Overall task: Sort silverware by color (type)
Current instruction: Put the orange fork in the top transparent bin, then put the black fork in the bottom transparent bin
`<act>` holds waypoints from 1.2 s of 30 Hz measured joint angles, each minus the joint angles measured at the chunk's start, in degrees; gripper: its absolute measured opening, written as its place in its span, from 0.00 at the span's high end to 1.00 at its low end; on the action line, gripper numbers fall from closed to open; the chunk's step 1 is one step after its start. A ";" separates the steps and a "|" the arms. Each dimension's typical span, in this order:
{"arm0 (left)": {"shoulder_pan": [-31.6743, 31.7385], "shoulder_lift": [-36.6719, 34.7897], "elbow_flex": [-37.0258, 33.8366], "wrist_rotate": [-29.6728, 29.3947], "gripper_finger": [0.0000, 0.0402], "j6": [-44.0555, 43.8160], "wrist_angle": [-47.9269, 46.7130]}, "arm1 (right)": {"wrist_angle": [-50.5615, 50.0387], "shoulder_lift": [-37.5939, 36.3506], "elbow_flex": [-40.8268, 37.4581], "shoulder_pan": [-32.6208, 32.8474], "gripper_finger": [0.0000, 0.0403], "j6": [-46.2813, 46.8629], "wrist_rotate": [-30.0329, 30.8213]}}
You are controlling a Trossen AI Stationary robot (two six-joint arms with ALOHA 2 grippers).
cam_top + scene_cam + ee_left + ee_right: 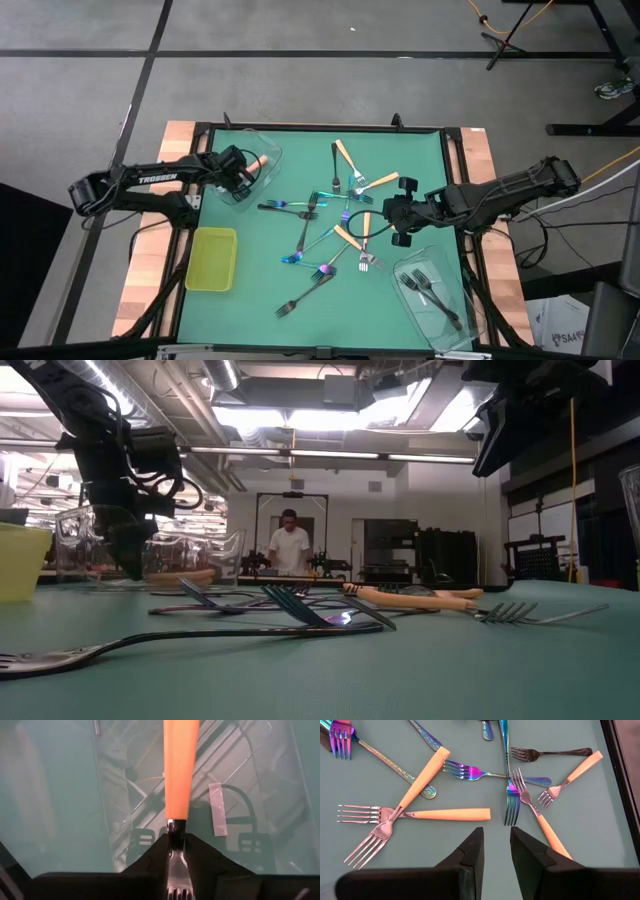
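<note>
- Over the far-left corner of the table, the left gripper [240, 178] is down inside a clear tub [268, 160]. Its wrist view shows an orange-handled fork [181, 770] with its silver neck in the narrow gap between the fingers [150, 862]. Whether they still pinch it or are just letting go, I cannot tell. Judged: this tub is the drop point for the orange kind, and the fork is being delivered there.
- Right gripper [392, 218] hovers above the table's middle, toward the right edge, fingers [470, 855] parted a little and empty. Its wrist camera looks down on the pile, likely to line up the next pick.
- Unsorted silverware [330, 225] lies scattered and crossing over the middle of the green table [420, 160]: orange-handled, iridescent and dark forks mixed. Several overlap, so a clean grasp calls for choosing a handle lying free.
- Two dark forks [430, 290] lie in a second clear tub [440, 320] at the near-right corner; judged, the bin for the dark kind.
- Yellow-green tray [212, 258] sits by the near-left edge; no fork visible in it, presumably kept for the iridescent ones.
- A person [291, 546] stands well back in the room, clear of the table.
- Sorting is at an early stage; most forks remain on the table.
</note>
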 joint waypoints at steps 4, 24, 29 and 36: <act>-0.01 0.02 -0.04 -0.32 0.77 -0.04 0.04 | 0.00 0.00 0.00 0.00 0.79 0.00 -0.01; 0.01 -2.98 -0.20 -0.38 0.72 -0.07 -0.20 | 0.00 0.00 0.00 0.00 0.79 0.00 -0.01; -0.01 -5.63 -0.19 1.38 0.72 -0.03 -0.13 | 0.00 0.00 0.00 0.00 0.79 0.00 0.00; -0.01 -9.66 -0.17 2.46 0.72 0.11 -0.04 | 0.09 0.00 0.00 0.00 0.79 0.00 0.02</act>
